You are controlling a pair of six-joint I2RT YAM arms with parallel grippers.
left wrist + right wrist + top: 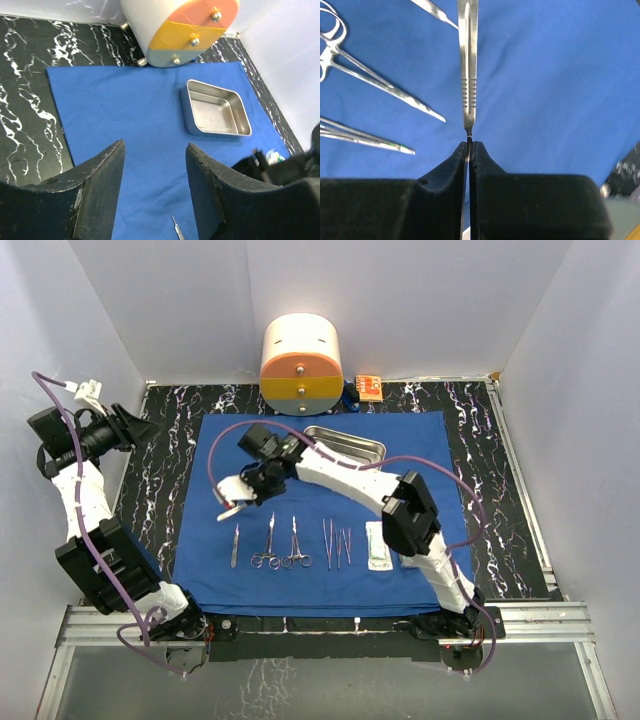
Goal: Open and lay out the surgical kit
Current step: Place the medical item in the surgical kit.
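The royal-blue cloth [320, 505] lies spread flat on the table. The steel tray [345, 447] sits on its far part and also shows in the left wrist view [216, 109]. In a row near the front edge lie a scalpel [235, 545], scissors [267, 545], forceps [296, 545], tweezers [336, 542] and a clear packet [377, 545]. My right gripper [240, 498] is shut on the blade end of a second scalpel [468, 65], held just above the cloth left of the row. My left gripper [135, 427] is open and empty, off the cloth's far left corner.
A round cream-and-orange drawer container [302, 365] stands behind the cloth, with a small orange box [367, 387] to its right. Black marbled table [165, 480] shows around the cloth. White walls close in both sides and the back.
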